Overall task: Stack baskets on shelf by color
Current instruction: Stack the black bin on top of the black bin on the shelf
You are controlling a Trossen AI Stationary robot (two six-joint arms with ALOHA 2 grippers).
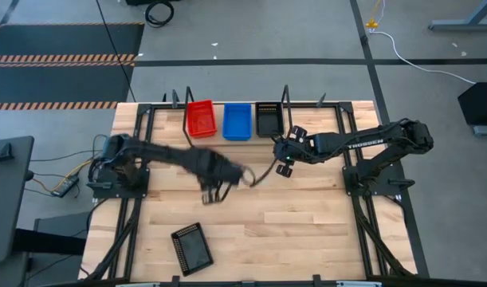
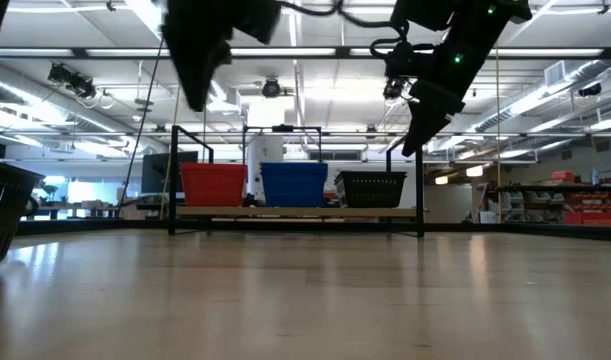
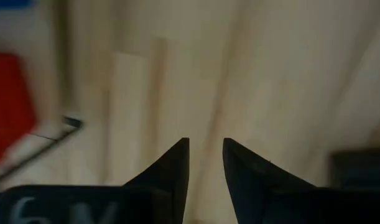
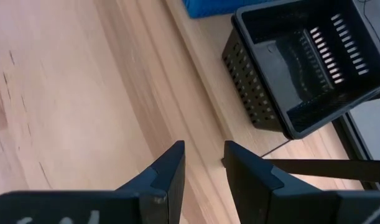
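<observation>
On the shelf (image 1: 219, 129) at the table's far edge, red baskets (image 1: 199, 118), blue baskets (image 1: 237, 121) and a black basket (image 1: 268, 119) stand side by side on their bases. In the low view the red stack (image 2: 213, 184) and the blue stack (image 2: 294, 184) rise slightly higher than the black basket (image 2: 371, 188). Another black basket (image 1: 191, 247) lies flat on the table near its near edge. My left gripper (image 1: 214, 194) hovers over mid-table, open and empty. My right gripper (image 1: 284, 167) hangs just in front of the shelf's black basket (image 4: 301, 68), open and empty.
Black arm frames (image 1: 127, 223) run along the table's left and right sides. The shelf's wire uprights (image 1: 287, 96) stand at its ends. Bare wooden tabletop (image 1: 307, 231) lies between the arms and the near edge. The loose black basket shows at the low view's left edge (image 2: 5, 215).
</observation>
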